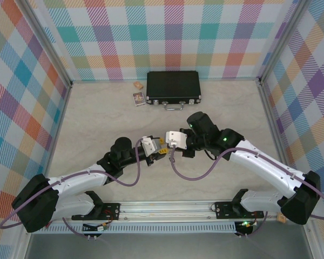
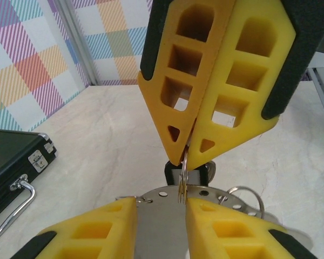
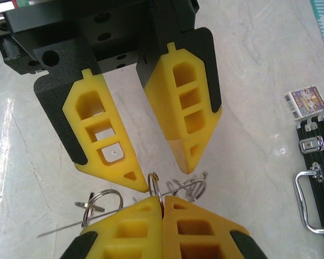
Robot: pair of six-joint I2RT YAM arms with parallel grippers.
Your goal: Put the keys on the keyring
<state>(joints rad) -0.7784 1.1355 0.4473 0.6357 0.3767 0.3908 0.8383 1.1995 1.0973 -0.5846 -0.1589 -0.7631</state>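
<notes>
Left claw (image 3: 163, 171): fingers a narrow gap apart, gripping nothing, straddling the hoop.
Right claw (image 2: 187, 154): closed, pinching a small ring (image 2: 182, 186) upright at the hoop's rim.
Hoop (image 2: 162, 216): hanging above mid-table, between both claws.
Keys: cannot tell.

The right gripper (image 2: 188, 154) is pinching a small metal ring (image 2: 182, 181) upright at the grey keyring's (image 2: 162, 226) rim, between the parted fingers (image 2: 97, 234) of the left gripper (image 2: 162, 204).

Bright, even overhead light; soft shadows, pics sharp.
</notes>
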